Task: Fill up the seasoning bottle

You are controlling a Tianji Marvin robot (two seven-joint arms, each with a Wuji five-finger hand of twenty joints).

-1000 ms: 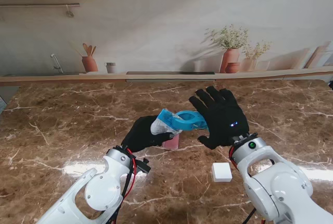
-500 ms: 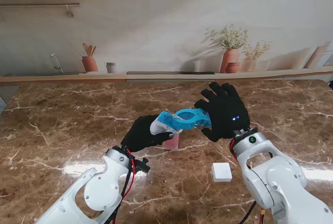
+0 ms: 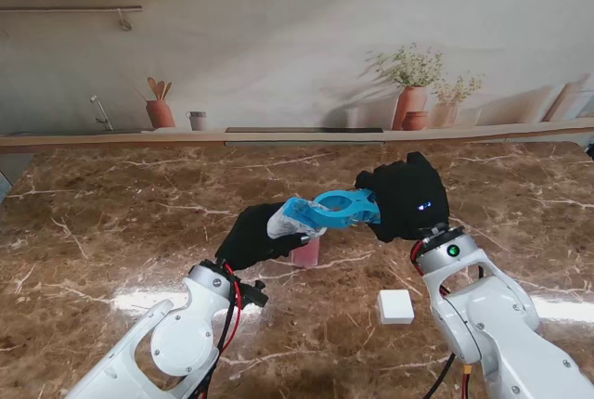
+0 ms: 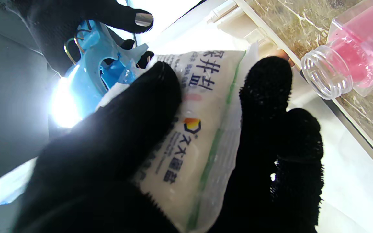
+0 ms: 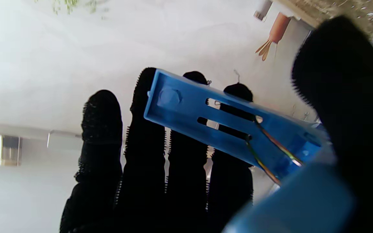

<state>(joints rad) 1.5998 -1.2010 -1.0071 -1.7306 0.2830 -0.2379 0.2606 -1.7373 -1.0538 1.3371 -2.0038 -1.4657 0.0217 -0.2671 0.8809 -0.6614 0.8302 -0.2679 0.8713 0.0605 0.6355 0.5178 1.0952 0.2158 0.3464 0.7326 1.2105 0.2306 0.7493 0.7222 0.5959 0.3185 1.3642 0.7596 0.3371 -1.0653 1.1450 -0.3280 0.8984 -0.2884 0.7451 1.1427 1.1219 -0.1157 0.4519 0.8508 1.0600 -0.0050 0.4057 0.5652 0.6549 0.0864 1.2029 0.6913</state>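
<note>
My left hand is shut on a white salt bag with blue print and holds it tilted above the table. A blue clip is clamped on the bag's mouth. My right hand is curled around the clip's handle end, thumb on one side and fingers on the other. The open pink seasoning bottle stands on the table just under the bag. In the left wrist view the bag fills the palm, with the clip and the bottle's clear threaded mouth beyond. The right wrist view shows the clip across my fingers.
A small white square cap lies on the brown marble table, near my right forearm. A ledge with terracotta pots and plants runs along the far edge against the wall.
My right hand's fingers were spread behind the clip; they have since curled shut around its handle end. The left hand, bag and bottle have stayed put.
</note>
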